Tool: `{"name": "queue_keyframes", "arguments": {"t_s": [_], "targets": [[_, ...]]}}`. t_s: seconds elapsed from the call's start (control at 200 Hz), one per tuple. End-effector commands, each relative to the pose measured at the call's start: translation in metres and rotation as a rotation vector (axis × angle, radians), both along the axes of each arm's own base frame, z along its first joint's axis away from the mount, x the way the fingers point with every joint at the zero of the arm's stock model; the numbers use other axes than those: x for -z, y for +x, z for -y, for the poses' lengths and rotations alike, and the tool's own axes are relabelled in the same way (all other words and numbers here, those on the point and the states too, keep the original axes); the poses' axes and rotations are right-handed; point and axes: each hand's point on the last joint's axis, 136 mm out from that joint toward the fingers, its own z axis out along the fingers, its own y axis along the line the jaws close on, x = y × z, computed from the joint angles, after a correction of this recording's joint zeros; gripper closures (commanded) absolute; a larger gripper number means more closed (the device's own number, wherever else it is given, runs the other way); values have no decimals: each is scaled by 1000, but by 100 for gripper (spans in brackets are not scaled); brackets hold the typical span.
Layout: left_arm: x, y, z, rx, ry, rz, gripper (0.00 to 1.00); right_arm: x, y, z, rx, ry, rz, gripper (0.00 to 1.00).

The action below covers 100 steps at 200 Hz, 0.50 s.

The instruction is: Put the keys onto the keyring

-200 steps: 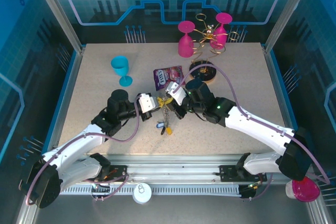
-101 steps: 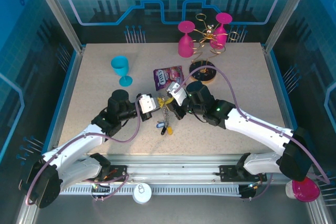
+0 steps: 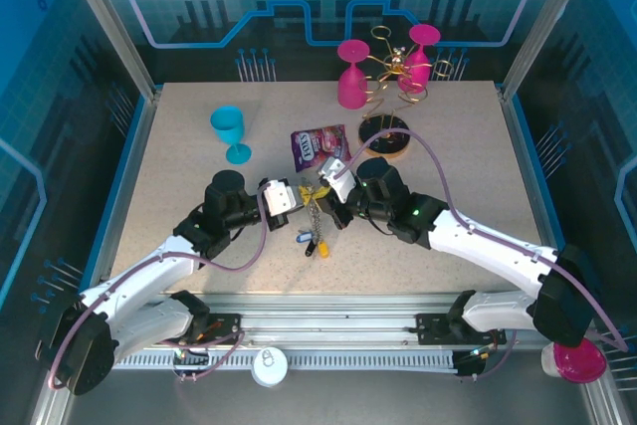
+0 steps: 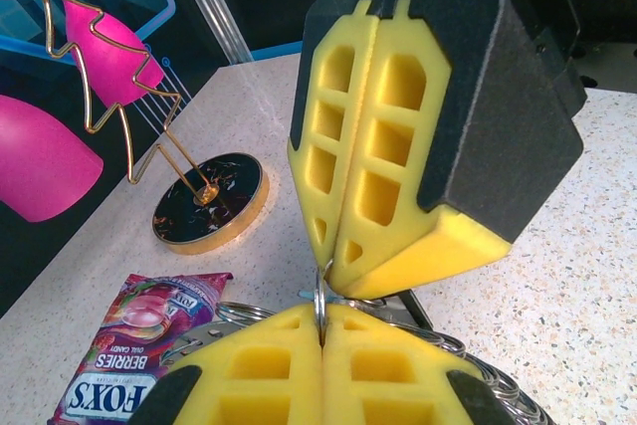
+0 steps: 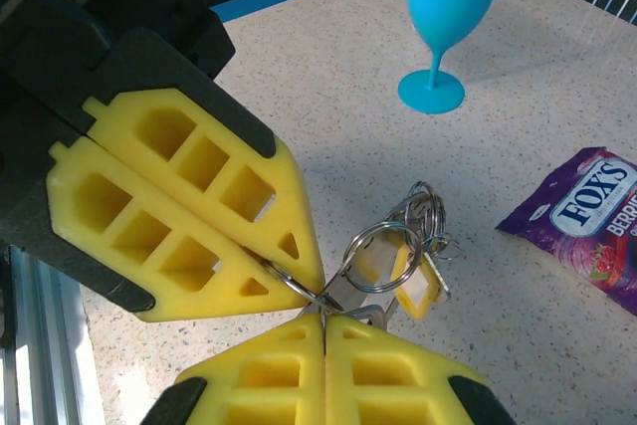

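My left gripper [image 3: 295, 200] and right gripper [image 3: 326, 196] meet tip to tip over the middle of the table. Both are shut on a thin grey keyring [image 4: 320, 298]. In the left wrist view the ring stands edge-on between my left gripper's [image 4: 322, 318] pads and runs up into the right gripper's [image 4: 336, 264] tips. From the right wrist, the keyring wire [image 5: 289, 284] curves from the left gripper [image 5: 311, 286] into my right gripper's [image 5: 324, 320] seam. The keys [image 5: 410, 281], with a yellow tag and small rings, lie just beyond. From above, the keys [image 3: 315, 242] sit bunched below the grippers.
A purple snack packet [image 3: 318, 146] lies just behind the grippers, and a blue goblet [image 3: 230, 131] stands at the back left. A gold wire rack [image 3: 393, 72] on a round dark base [image 3: 386, 136] holds a pink glass, and another pink glass [image 3: 350, 75] hangs from it too.
The right arm has barely moved. Both grippers stay shut and the keys stay in place.
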Motion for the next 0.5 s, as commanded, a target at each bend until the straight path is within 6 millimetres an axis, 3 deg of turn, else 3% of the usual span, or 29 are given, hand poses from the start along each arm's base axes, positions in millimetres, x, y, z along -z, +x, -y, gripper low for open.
{"name": "queue_keyframes", "arguments": {"t_s": [0.0, 0.16, 0.495], "targets": [[-14, -10, 10, 66, -13, 26, 100, -34, -5, -10, -36, 73, 119, 100], [-15, -11, 10, 68, -15, 26, 100, -22, -4, -3, -26, -35, 163, 100], [-16, -16, 11, 95, -20, 39, 100, -24, 12, -5, 93, 30, 83, 100]]}}
